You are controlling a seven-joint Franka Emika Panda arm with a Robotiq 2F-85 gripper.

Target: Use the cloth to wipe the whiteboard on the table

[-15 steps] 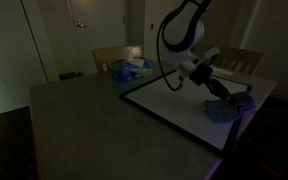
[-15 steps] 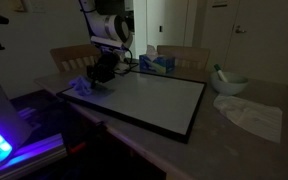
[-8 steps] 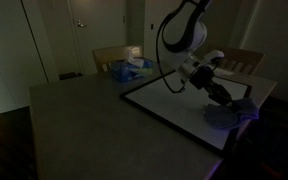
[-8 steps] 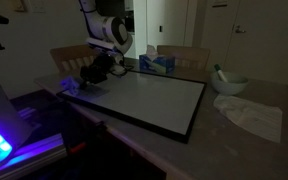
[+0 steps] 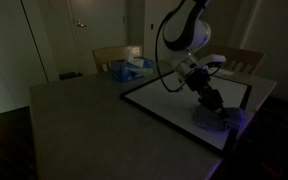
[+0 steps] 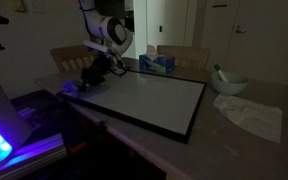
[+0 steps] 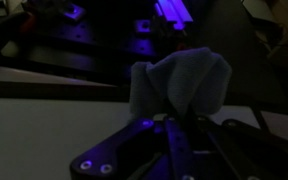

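At one corner of the whiteboard, the claw is clenched on the cloth. In the wrist view the blue-purple fabric bunches up out of the closed jaws. In an exterior view the cloth is down at the board's surface, close to its black frame, with the arm angled onto it. The light is too dim to tell whether it lies fully inside the frame or partly over it. The board lies flat on the table, and most of its white face stretches away from the claw. Well apart, past the far edges of the board, are a blue tissue box, a bowl and some white papers.

The main risk is the edge. A stroke going outward could run off the frame, snag the fabric and pull it from the pinch. Nothing visible holds the board down, so heavy pressure might drag it across the table. If the claw goes too low, the fingertips rather than the fabric may scrape the surface.
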